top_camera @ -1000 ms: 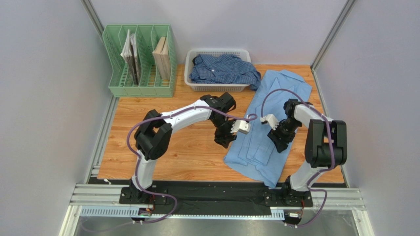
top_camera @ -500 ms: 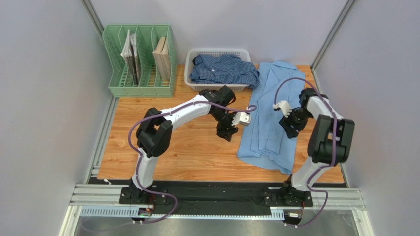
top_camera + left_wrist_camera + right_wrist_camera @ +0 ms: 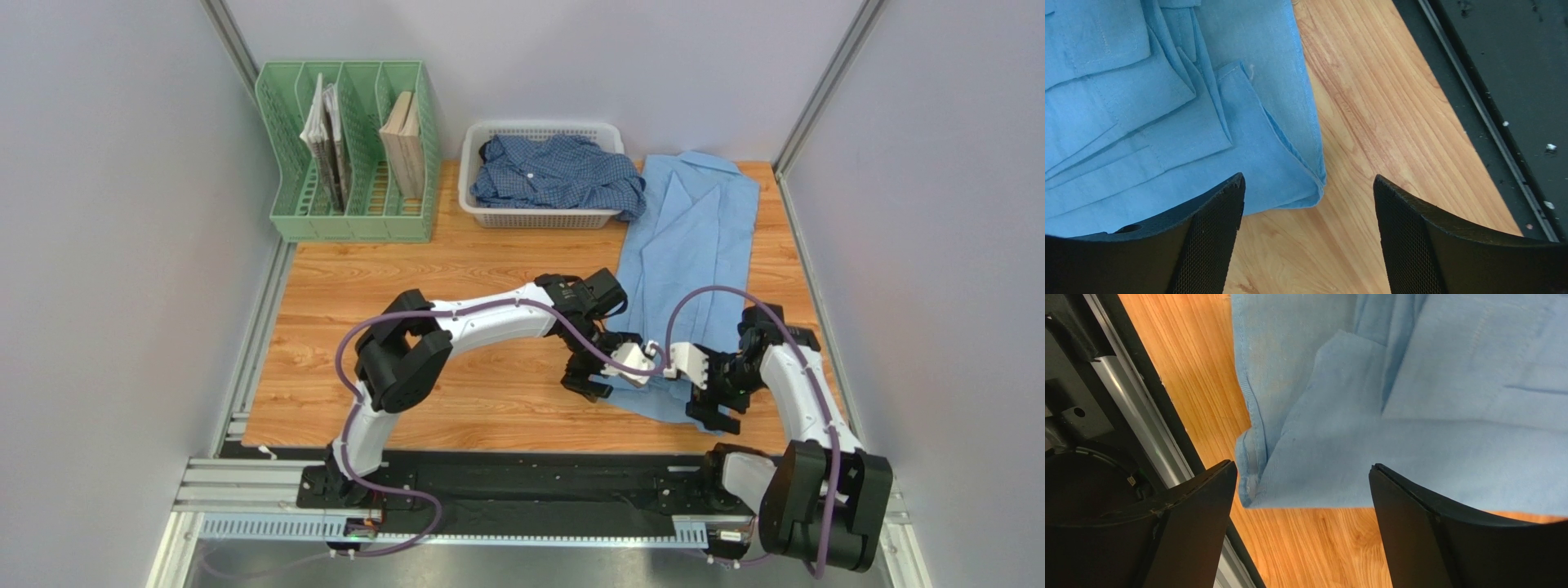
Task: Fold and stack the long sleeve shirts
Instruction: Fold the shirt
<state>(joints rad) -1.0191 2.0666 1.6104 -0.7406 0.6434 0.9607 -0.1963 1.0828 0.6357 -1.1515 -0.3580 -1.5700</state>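
The plain light blue long sleeve shirt (image 3: 687, 245) lies folded into a long strip on the right of the table, collar at the far end. My left gripper (image 3: 595, 377) hovers open over its near left corner. In the left wrist view that hem corner (image 3: 1290, 184) and bare wood show between the jaws of the left gripper (image 3: 1309, 179). My right gripper (image 3: 711, 404) is open over the near right corner, and its wrist view shows the right gripper (image 3: 1303, 465) with the shirt's edge (image 3: 1333, 478) between the fingers, untouched. The darker checked shirt (image 3: 558, 172) lies crumpled in the basket.
The white slotted basket (image 3: 540, 221) stands at the back centre, touching the light blue shirt's far left side. A green file rack (image 3: 350, 153) with books stands at the back left. The black base rail (image 3: 528, 490) runs just in front of the near table edge. Walls close in on both sides.
Both grippers carried the light blue shirt toward the far side and laid it out straight. They have let go, opened wider and moved back to its near hem.
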